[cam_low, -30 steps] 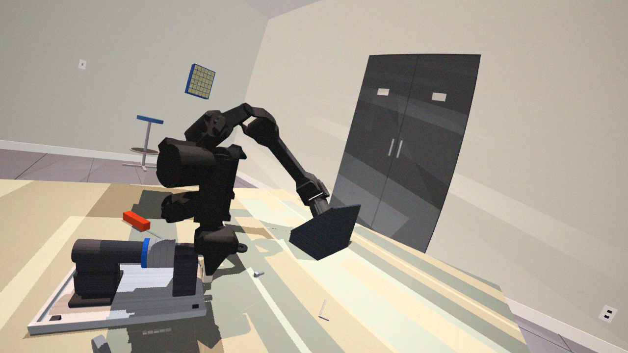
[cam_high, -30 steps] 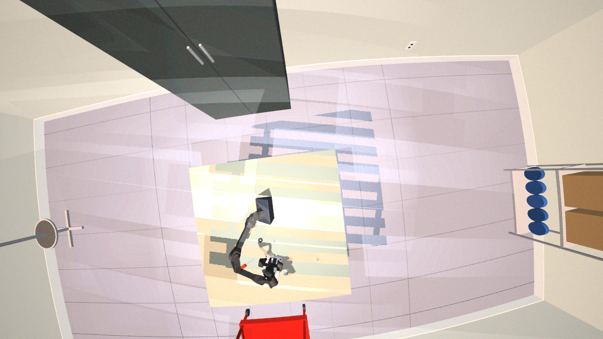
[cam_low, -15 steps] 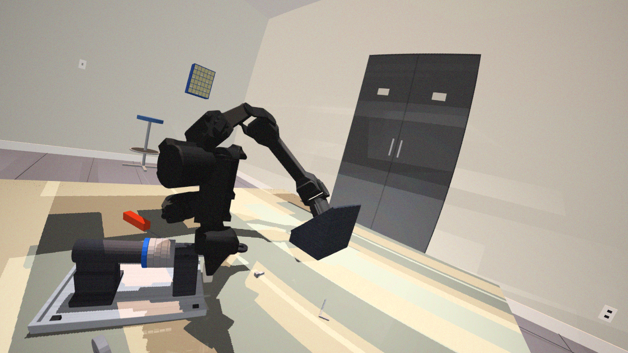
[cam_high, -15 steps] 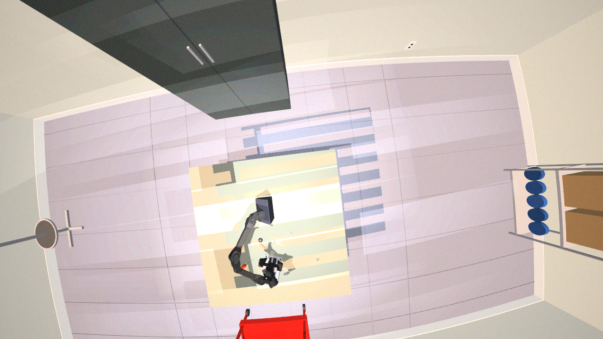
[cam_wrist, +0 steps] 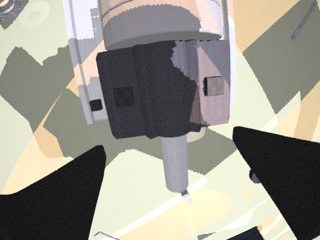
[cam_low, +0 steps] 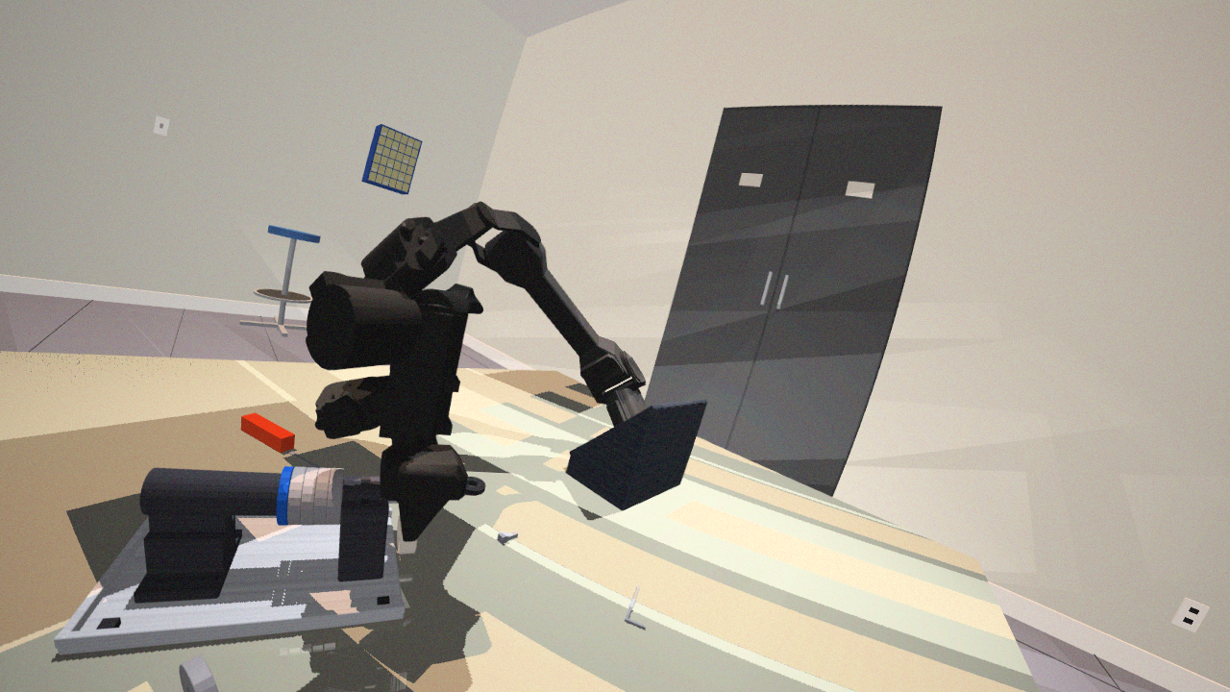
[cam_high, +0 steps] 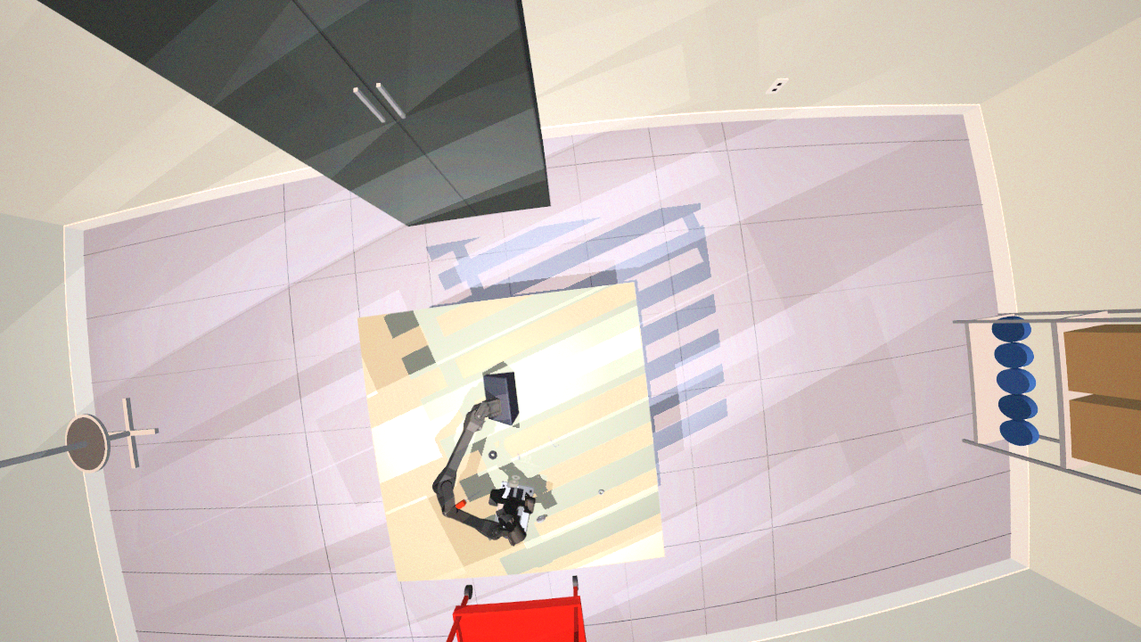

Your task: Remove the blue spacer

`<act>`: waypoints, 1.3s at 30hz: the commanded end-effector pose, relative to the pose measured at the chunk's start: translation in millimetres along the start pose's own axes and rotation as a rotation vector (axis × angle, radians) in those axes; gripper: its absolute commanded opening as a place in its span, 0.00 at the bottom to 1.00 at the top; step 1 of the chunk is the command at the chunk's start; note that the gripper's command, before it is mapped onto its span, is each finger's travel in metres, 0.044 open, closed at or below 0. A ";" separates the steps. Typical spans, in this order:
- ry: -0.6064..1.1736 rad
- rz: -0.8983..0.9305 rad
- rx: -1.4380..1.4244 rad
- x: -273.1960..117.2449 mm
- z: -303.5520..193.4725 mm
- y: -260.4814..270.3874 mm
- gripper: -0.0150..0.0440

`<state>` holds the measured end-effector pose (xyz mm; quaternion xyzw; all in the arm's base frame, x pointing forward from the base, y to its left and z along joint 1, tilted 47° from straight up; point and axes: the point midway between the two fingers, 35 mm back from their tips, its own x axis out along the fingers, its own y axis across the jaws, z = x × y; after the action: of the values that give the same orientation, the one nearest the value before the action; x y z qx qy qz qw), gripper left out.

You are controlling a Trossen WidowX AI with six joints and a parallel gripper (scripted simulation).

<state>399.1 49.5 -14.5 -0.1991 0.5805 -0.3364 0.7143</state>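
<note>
The blue spacer (cam_low: 284, 495) sits on the shaft line against the big dark housing block (cam_low: 202, 492). Grey spacers (cam_low: 314, 496) (cam_wrist: 151, 23) stand beside it, reaching to the smaller dark support block (cam_low: 362, 537) (cam_wrist: 153, 90). The grey shaft (cam_wrist: 175, 163) sticks out of that block's outer side. My gripper (cam_low: 417, 527) (cam_wrist: 171, 143) is open and empty, pointing down. In the wrist view its fingers stand wide apart, one to each side of the shaft end, with no contact visible. The blue spacer is out of sight in the wrist view.
The assembly stands on a light base plate (cam_low: 232, 628). A red-handled tool (cam_high: 460, 504) (cam_low: 267, 432) lies behind it. A dark ring (cam_high: 490, 456) (cam_low: 474, 485), a small metal part (cam_low: 507, 536) and a bent key (cam_low: 629, 620) lie beyond the gripper. A dark bin (cam_low: 636, 460) stands farther off.
</note>
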 end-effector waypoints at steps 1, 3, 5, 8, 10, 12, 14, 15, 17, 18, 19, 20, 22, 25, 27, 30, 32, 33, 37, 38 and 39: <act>-0.001 -0.005 -0.007 4.5 -0.3 -0.6 1.00; -0.001 -0.005 -0.007 7.5 -0.3 -0.6 1.00; -0.001 -0.005 -0.007 10.6 -0.3 -0.7 1.00; -0.001 -0.006 -0.007 15.3 -0.3 -0.8 1.00; -0.002 -0.006 -0.007 17.3 -0.4 -0.8 1.00; -0.002 -0.006 -0.007 17.5 -0.4 -0.8 1.00; -0.002 -0.006 -0.007 17.5 -0.4 -0.8 1.00; -0.002 -0.006 -0.007 17.5 -0.4 -0.8 1.00; -0.002 -0.006 -0.007 17.5 -0.4 -0.8 1.00; -0.002 -0.006 -0.007 17.5 -0.4 -0.8 1.00; -0.002 -0.006 -0.007 17.5 -0.4 -0.8 1.00; -0.002 -0.006 -0.007 17.5 -0.4 -0.8 1.00; -0.002 -0.006 -0.007 17.5 -0.4 -0.8 1.00; -0.002 -0.006 -0.007 17.5 -0.4 -0.8 1.00; -0.002 -0.006 -0.007 17.5 -0.4 -0.8 1.00; -0.002 -0.006 -0.007 17.5 -0.4 -0.8 1.00; 0.001 -0.002 -0.001 17.0 -0.4 -0.4 0.91; 0.001 -0.002 -0.001 17.0 -0.4 -0.4 0.87; 0.001 -0.002 -0.001 17.0 -0.4 -0.4 0.69; 0.001 -0.002 -0.001 17.0 -0.4 -0.4 0.64; 0.001 -0.002 -0.001 17.0 -0.4 -0.4 0.60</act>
<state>400.3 37.2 -26.1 -0.1997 0.5808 -0.3369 0.7136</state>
